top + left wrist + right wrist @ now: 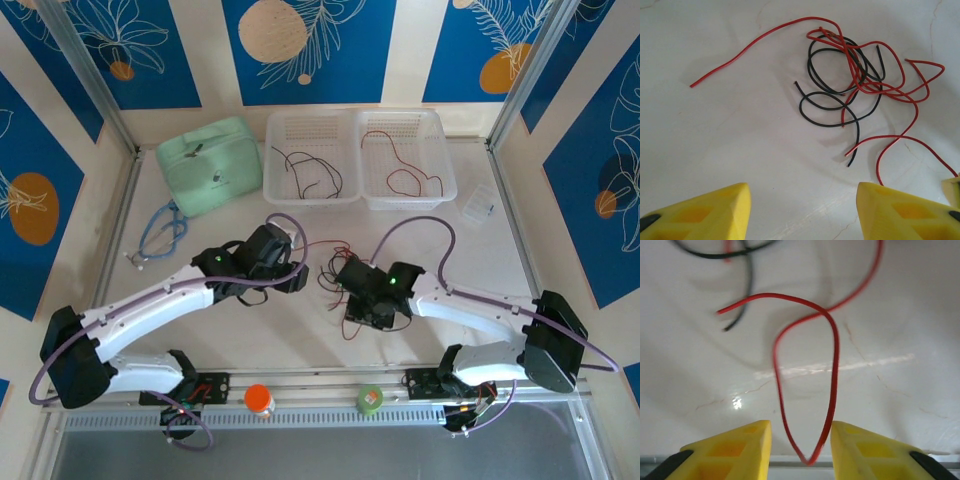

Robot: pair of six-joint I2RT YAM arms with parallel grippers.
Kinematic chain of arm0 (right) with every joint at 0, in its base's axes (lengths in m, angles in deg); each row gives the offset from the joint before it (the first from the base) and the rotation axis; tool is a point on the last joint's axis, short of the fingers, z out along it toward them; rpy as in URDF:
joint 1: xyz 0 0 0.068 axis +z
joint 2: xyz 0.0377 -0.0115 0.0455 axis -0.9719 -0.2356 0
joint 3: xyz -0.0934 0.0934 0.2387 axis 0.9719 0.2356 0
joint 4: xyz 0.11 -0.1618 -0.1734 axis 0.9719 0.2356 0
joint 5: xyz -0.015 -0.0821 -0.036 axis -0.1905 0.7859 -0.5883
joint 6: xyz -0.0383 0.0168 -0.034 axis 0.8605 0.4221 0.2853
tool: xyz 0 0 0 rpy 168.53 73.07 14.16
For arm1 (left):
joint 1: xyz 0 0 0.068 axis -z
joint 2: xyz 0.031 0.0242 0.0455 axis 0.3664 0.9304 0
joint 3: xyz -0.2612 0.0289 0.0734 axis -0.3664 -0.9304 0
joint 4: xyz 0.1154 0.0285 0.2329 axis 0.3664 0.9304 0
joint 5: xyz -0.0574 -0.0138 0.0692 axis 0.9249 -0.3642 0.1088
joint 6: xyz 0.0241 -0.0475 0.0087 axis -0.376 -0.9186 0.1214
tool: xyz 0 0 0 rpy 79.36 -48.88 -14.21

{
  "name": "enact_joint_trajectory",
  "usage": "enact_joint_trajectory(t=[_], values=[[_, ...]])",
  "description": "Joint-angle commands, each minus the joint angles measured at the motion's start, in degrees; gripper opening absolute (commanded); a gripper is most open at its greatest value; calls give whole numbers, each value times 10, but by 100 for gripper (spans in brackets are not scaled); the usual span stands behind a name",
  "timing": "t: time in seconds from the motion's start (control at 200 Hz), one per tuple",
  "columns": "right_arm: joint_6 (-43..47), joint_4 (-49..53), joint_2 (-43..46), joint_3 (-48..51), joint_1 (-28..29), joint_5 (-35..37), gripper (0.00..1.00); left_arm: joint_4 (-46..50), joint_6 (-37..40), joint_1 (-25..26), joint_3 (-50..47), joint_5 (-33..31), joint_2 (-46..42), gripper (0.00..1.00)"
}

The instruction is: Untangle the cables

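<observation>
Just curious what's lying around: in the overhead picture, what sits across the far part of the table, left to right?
Blue-grey looped cord, mint-green pouch, left white basket, right white basket, small clear bag.

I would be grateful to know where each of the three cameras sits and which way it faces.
Top external: above and behind the arm bases, looking down on the table; both arms show, reaching toward the tangle of cables.
Left wrist: on the left wrist, looking down past the open left gripper at that tangle; yellow fingers show.
Right wrist: on the right wrist, low over the table; the right gripper stands open around a red cable loop.
Shared: top and left wrist views both show the red-and-black tangle.
</observation>
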Motion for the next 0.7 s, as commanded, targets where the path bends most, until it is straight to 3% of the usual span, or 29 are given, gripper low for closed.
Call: enact_joint_trajectory(t=[0.0, 0.18, 0.44, 0.695], values=[[188, 48, -16, -45, -18, -3, 38, 21, 14, -11, -4, -10, -17, 58], [452, 50, -109, -115, -42, -59, 38, 32, 11, -18, 0, -13, -22, 58], [627, 28, -186, -133, -51, -46, 38, 48, -4, -20, -8, -24, -45, 58], [693, -44, -196, -92, -74, -34, 40, 51, -10, -20, -4, -23, -46, 58]])
